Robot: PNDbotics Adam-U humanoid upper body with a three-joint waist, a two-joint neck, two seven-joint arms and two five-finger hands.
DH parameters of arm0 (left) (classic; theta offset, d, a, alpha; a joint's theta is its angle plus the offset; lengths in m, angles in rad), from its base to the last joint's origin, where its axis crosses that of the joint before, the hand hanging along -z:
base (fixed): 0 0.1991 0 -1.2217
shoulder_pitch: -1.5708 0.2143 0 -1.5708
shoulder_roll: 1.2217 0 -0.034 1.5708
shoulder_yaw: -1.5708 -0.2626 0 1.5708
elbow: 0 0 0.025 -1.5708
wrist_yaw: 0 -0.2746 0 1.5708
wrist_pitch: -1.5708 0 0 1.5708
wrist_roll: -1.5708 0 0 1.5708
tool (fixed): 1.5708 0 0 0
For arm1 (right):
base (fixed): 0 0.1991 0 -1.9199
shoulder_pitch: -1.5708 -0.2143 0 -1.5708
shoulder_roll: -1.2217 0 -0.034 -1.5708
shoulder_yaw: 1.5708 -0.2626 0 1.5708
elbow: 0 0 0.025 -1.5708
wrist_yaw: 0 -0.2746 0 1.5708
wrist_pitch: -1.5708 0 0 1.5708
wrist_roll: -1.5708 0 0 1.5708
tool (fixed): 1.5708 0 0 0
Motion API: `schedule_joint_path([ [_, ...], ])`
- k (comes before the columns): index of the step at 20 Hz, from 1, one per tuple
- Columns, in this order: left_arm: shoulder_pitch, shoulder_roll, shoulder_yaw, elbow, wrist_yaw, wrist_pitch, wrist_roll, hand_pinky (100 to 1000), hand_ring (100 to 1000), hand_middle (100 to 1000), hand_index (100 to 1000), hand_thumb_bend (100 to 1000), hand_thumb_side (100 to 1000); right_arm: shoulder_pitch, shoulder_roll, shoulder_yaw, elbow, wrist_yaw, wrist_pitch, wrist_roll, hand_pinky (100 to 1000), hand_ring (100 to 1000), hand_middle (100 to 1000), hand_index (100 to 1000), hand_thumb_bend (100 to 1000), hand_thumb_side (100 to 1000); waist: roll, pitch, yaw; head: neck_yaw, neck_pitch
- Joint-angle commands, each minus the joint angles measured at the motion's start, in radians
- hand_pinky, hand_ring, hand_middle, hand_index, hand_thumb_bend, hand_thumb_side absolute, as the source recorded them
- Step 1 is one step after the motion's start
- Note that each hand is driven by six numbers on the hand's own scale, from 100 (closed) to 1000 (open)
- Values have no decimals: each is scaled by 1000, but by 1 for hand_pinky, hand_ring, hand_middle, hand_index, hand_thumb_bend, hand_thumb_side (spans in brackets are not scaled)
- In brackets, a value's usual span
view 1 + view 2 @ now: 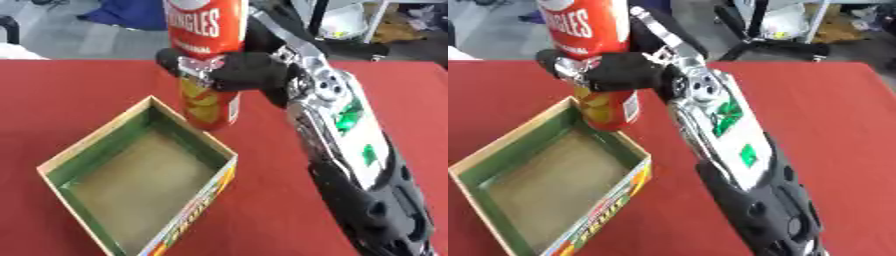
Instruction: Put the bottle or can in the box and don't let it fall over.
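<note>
The right hand (pixel 241 70) has its fingers curled around the middle of the red can (pixel 207 55), holding it upright. The can's base hangs below the hand, at the box's (pixel 96 145) far corner rim, above the red tabletop (pixel 79 90).

Left and right eye views: head-mounted stereo pair looking steeply down, close over the red cloth-covered worktop (pixel 79 95); both share the green-lined open cardboard box (pixel 474 165), slightly offset sideways.

Can (pixel 207 55) glossy red printed card; box (pixel 131 175) matt cardboard w/ green inner walls; desk (pixel 52 95) matt red cloth
</note>
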Motion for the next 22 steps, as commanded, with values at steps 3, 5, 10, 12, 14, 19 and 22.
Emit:
schedule_joint_path([
  [3, -10, 29, 0, -15, 3, -1, -5, 849, 863, 788, 804, 201, 929, -26, 53, 60, 20, 41, -2, 46, 816, 906, 429, 530, 391, 100, 6, -21, 6, -10, 4],
  [5, -11, 28, -1, -15, 4, 0, -6, 849, 862, 788, 804, 200, 930, -23, 70, 89, 44, 63, -4, 66, 817, 907, 430, 531, 393, 100, 6, -20, 8, -14, 4],
  [10, -13, 25, -4, -14, 4, 1, -9, 849, 862, 788, 804, 201, 931, -24, 104, 134, 114, 120, -41, 88, 820, 917, 447, 547, 415, 100, 6, -19, 10, -19, 0],
  [12, -13, 24, -4, -14, 3, 1, -9, 849, 862, 788, 804, 201, 931, -27, 115, 143, 147, 130, -70, 85, 819, 922, 464, 567, 424, 100, 6, -17, 11, -22, 0],
  [14, -13, 23, -4, -14, 3, 1, -10, 849, 862, 787, 804, 201, 932, -29, 122, 152, 177, 134, -101, 82, 818, 929, 479, 584, 456, 100, 6, -16, 12, -22, 0],
  [19, -15, 23, -4, -14, 3, 1, -10, 849, 861, 787, 804, 200, 933, -29, 126, 165, 229, 141, -175, 87, 820, 959, 545, 662, 512, 100, 5, -13, 13, -22, 0],
  [22, -15, 22, -4, -14, 3, 1, -11, 849, 861, 787, 804, 199, 934, -29, 126, 163, 252, 148, -210, 85, 822, 965, 561, 676, 539, 100, 5, -11, 12, -20, -1],
])
